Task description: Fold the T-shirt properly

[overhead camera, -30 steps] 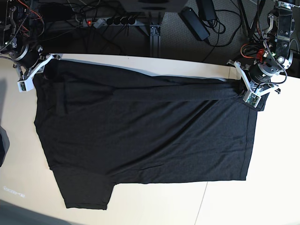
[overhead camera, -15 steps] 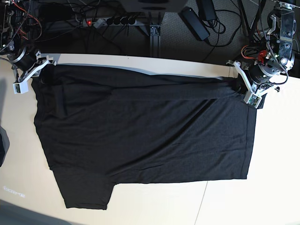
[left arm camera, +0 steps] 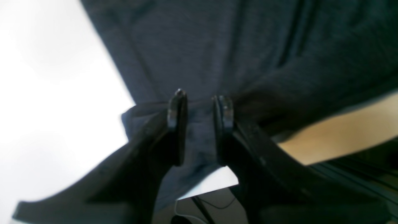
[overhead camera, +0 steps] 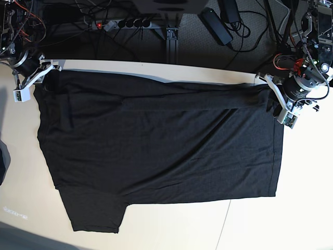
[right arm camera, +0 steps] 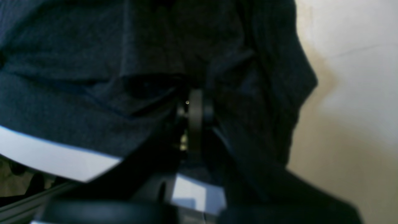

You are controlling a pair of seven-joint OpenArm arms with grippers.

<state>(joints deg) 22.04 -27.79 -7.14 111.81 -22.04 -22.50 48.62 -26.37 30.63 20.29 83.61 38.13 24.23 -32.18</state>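
A: Across the pale beige desk (overhead camera: 171,229) the large black soft knit T-shirt (overhead camera: 161,146) lies nearly flat, top edge doubled into a narrow band along the upper part of the base view.

B: Tools?

A: Left tool (left arm camera: 199,109), right edge of the base view: jaws spread a little, cloth lying between the fingers (left arm camera: 178,124), not pinched. Right tool (right arm camera: 194,105), upper left corner: pressed together, shirt bunched around it; can't tell if fabric is actually caught.

B: Progress?

A: Early, I'd say. One strip turned over. Sleeve at lower left sticks out, body unfolded. Side folds and halving are left.
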